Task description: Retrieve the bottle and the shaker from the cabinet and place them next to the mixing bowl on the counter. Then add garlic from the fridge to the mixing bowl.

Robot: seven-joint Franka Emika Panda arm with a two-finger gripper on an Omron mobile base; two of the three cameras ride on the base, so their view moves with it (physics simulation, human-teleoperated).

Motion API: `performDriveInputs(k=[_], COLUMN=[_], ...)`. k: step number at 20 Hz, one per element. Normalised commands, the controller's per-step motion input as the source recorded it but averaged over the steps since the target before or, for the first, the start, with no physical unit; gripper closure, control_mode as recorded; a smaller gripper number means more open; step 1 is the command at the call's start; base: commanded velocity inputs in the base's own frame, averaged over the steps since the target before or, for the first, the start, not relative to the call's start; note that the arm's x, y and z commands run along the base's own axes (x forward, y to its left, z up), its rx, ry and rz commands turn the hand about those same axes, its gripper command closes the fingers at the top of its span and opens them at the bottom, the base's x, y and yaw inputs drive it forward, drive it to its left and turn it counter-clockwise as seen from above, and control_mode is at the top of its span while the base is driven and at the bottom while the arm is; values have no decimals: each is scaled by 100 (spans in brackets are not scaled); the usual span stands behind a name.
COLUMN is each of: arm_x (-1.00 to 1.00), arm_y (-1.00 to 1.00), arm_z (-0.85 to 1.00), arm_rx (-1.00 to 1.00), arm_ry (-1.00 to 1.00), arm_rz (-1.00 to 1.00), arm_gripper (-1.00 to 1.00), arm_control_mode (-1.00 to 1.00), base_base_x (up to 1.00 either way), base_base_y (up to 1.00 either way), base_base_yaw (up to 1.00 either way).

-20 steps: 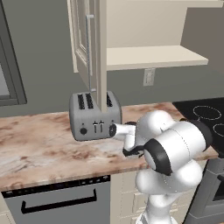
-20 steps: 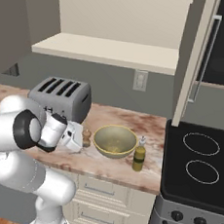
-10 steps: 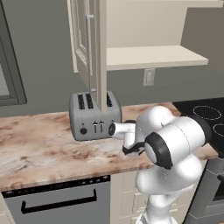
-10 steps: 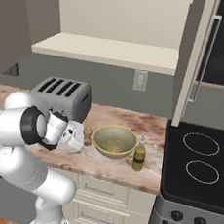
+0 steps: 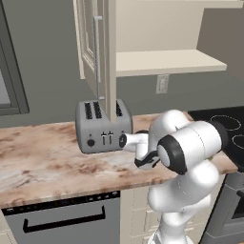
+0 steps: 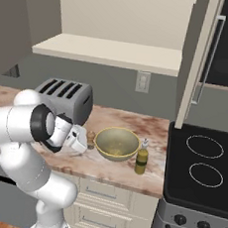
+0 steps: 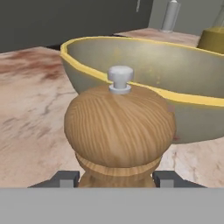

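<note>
Tool (image 7: pixel 113 178) stays clamped on shaker (image 7: pixel 119 131) — arm slightly moved.

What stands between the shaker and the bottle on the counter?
The mixing bowl stands between the shaker and the bottle on the counter, seen in the right base view.

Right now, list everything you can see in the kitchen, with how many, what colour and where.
shaker: one, brown wood, on the counter beside the bowl, between the finger tips
mixing bowl: one, pale olive-yellow, on the counter
bottle: one, olive-yellow, right of the bowl
toaster: one, grey, on the counter
counter: one, marbled brown-beige
cabinet: one, cream, door open, above the counter
stovetop: one, black, right of the counter
gripper: one, dark tips, shut on the shaker
</note>
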Motion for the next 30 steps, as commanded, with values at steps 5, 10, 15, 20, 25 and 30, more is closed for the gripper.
performDriveInputs(k=[5,10,15,20,25,30], arm_x=[0,0,0,0,-1,-19], arm_y=[0,0,0,0,0,5], arm_z=[-8,0,0,0,0,0], arm_rx=[0,0,0,0,0,0], arm_ry=[0,0,0,0,0,-1], arm_rz=[0,0,0,0,0,0], arm_gripper=[100,-100,-100,-100,-100,-100], arm_control_mode=[-100,-100,-100,-100,-100,-100], base_base_x=[0,0,0,0,0,0], base_base_y=[0,0,0,0,0,0], base_base_yaw=[0,0,0,0,0,0])
